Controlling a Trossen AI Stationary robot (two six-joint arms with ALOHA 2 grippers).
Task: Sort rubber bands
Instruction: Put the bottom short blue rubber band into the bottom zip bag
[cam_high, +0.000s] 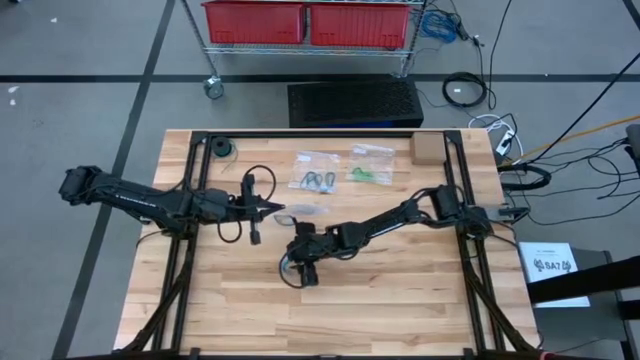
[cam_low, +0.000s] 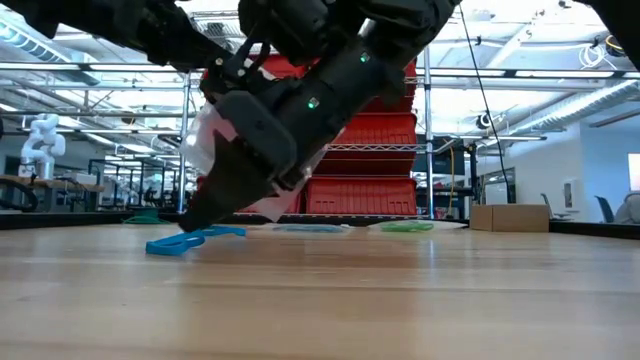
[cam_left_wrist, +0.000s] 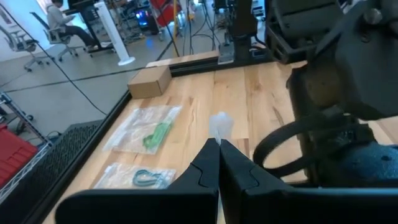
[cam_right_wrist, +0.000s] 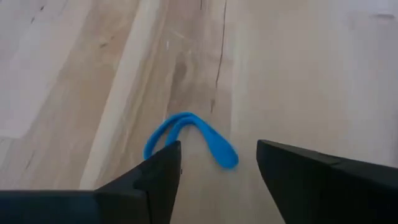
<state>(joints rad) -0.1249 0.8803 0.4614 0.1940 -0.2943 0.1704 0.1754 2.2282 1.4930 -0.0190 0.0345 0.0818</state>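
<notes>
Blue rubber band (cam_right_wrist: 189, 135) lying flat on the wood near the middle of the worktop (cam_high: 400, 300), folded into a bent loop, just ahead of the right gripper (cam_right_wrist: 217, 163). Jaws spread apart there, nothing between them, tips low over the surface with the band's bend sitting in the gap in the right wrist view. Seen level across the table, same band (cam_low: 190, 241) resting on the wood with a dark fingertip touching or almost touching one end; cannot tell which.

Left gripper (cam_left_wrist: 218, 157) just beside, toward the left edge, jaws pressed together, pinching the edge of a clear plastic bag (cam_left_wrist: 220, 125) that looks empty. Farther toward the far edge, two more clear bags: one with green rubber bands (cam_left_wrist: 156, 134), one with dark grey rubber bands (cam_left_wrist: 145, 178). Small cardboard box (cam_left_wrist: 150, 81) near the far right corner.

Judged as the pick of the blue band, for dropping into the held bag. Risks: thin floppy loop flat on wood, so fingers closing too high would slide over it; closing on one strand only could let it spring free. Bag mouth appears barely open, so the band could miss it. Arms close together, so a careless swing could knock the bag loose.
</notes>
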